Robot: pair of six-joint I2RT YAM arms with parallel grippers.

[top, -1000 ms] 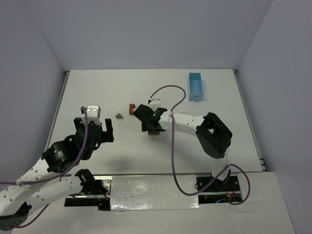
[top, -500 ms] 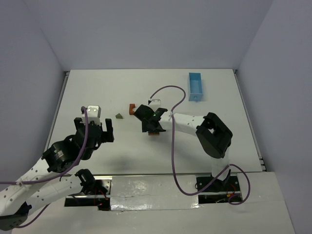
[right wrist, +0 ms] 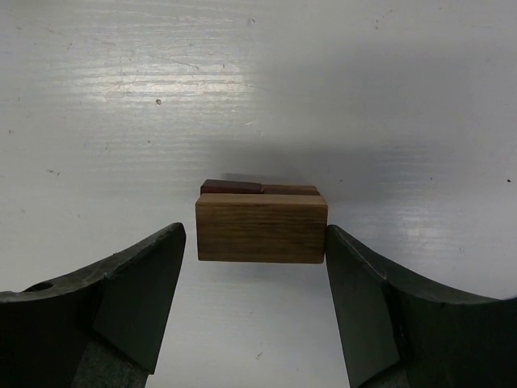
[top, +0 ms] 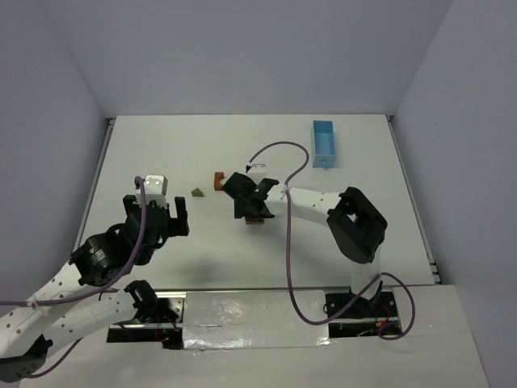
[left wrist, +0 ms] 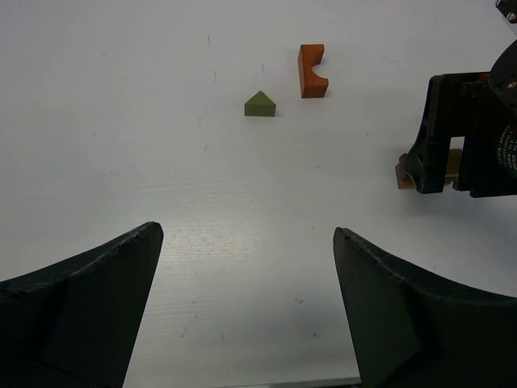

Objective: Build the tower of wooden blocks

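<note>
Stacking looks like the step in hand: a brown block [right wrist: 261,228] lies between the right jaws, on two lower blocks [right wrist: 231,187] on the tabletop [right wrist: 121,97]. Those jaws are let go, a thin gap showing on one side. The right arm [top: 311,202] reaches out and points down. Next I think it should lift straight up. The orange arch [left wrist: 311,70] and green triangle [left wrist: 259,103] wait ahead of the wide-open left jaws.

No text, label or number can be read. White print is seen on the side of the right gripper [left wrist: 456,166], but it is too blurred to be made out.
</note>
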